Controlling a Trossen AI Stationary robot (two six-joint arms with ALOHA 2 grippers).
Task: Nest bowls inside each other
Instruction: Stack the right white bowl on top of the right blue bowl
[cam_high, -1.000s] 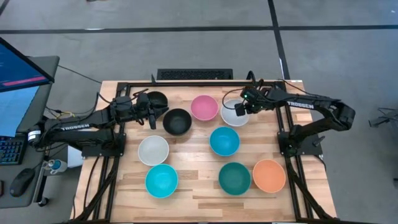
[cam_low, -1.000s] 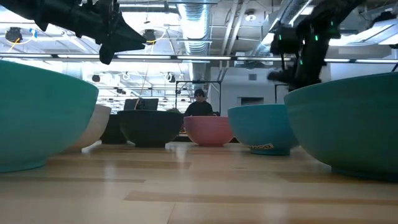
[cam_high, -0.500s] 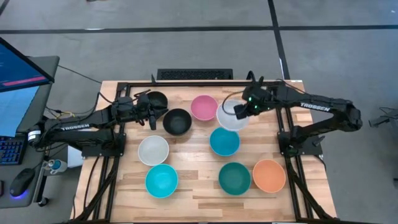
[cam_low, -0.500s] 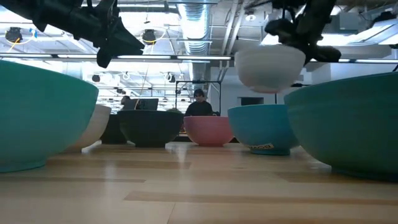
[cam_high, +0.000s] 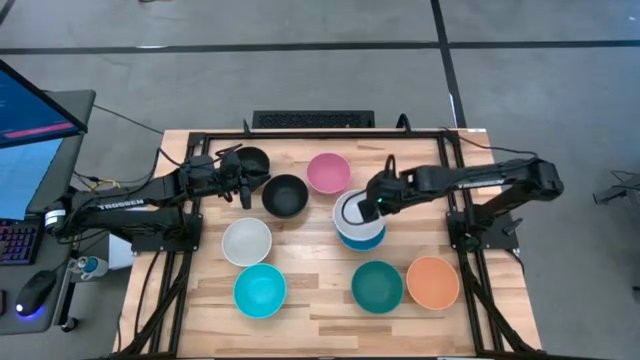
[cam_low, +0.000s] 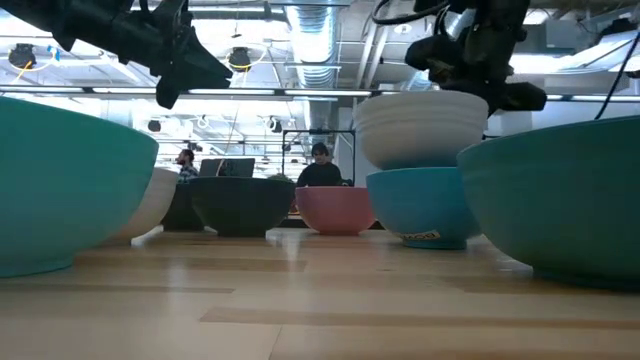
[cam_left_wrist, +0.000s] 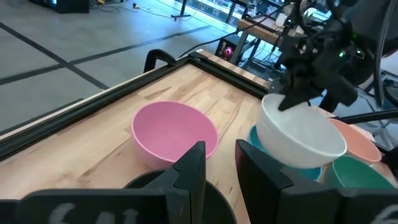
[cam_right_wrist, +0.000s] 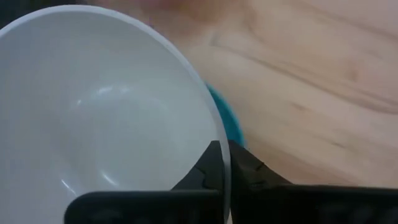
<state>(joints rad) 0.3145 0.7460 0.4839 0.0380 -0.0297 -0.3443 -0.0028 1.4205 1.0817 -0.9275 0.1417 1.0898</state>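
Observation:
My right gripper (cam_high: 375, 203) is shut on a white bowl (cam_high: 352, 214), which sits over the cyan bowl (cam_high: 364, 238) at mid-table; in the low view the white bowl (cam_low: 420, 128) reaches down to the cyan bowl's rim (cam_low: 420, 172). My left gripper (cam_high: 243, 188) hovers open above a black bowl (cam_high: 285, 196), with a second black bowl (cam_high: 254, 159) beside it. A pink bowl (cam_high: 328, 172), another white bowl (cam_high: 246, 241), another cyan bowl (cam_high: 260, 290), a teal-green bowl (cam_high: 377, 286) and an orange bowl (cam_high: 433, 282) stand upright on the table. My right gripper pinches the white bowl's rim (cam_right_wrist: 222, 146) on its right side, one finger inside the bowl (cam_right_wrist: 211, 167) and one outside (cam_right_wrist: 252, 171). The fingers come slanting down from the table's right. The bowl is slightly tilted over the cyan bowl; whether it rests in it, I cannot tell.
A black metal frame (cam_high: 300, 132) runs along the table's far edge and sides. Bare wood lies between the near bowls (cam_high: 318, 262). People sit at desks in the room beyond the table (cam_low: 320, 170). A monitor and keyboard stand off the table's left side (cam_high: 30, 110).
My right gripper lifted the white bowl off the table's far right part, carried it toward the near edge and a little left, then lowered it over the middle cyan bowl. The bowl stayed in the hold throughout.

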